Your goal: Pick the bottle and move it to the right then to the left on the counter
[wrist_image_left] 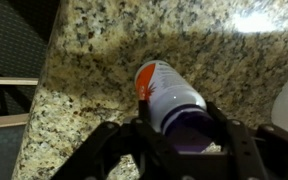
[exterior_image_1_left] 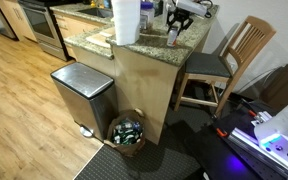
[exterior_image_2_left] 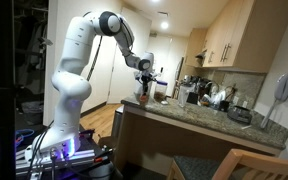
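One step only looks done, the grasp. In an exterior view the gripper [exterior_image_1_left: 178, 20] is down at the bottle [exterior_image_1_left: 172, 36], near the edge of the counter [exterior_image_1_left: 134, 48]. In an exterior view the bottle [exterior_image_2_left: 142, 97] seems to rest on the granite, not lifted. In the wrist view the jaws are clenched on the bottle's sides. Lifting it and moving it right, then left, remain.
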Action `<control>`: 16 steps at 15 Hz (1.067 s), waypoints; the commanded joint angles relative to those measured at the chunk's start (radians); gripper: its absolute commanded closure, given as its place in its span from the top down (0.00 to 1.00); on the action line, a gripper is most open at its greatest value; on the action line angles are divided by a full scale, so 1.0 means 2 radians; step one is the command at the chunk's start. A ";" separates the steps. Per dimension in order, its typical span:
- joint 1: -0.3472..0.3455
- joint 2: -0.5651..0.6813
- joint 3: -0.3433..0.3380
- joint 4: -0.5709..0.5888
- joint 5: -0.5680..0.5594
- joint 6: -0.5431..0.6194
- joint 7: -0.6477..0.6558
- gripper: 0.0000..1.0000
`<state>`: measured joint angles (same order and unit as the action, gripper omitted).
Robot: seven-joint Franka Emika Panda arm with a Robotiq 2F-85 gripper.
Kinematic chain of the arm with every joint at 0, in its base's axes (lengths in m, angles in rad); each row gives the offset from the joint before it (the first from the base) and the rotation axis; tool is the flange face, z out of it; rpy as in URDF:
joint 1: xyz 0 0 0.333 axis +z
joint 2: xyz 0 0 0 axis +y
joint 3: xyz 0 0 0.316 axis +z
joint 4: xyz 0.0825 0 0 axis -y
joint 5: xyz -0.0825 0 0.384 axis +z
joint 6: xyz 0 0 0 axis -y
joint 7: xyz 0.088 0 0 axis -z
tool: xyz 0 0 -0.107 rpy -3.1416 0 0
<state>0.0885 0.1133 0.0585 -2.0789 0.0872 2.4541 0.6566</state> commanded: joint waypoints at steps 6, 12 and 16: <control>0.012 -0.029 0.003 0.061 -0.049 -0.116 -0.002 0.27; 0.016 -0.046 0.011 0.133 -0.146 -0.174 0.028 0.52; 0.012 -0.044 0.007 0.158 -0.176 -0.173 0.036 0.27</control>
<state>0.1256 0.0130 0.0701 -1.7673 -0.2409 2.1096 0.7244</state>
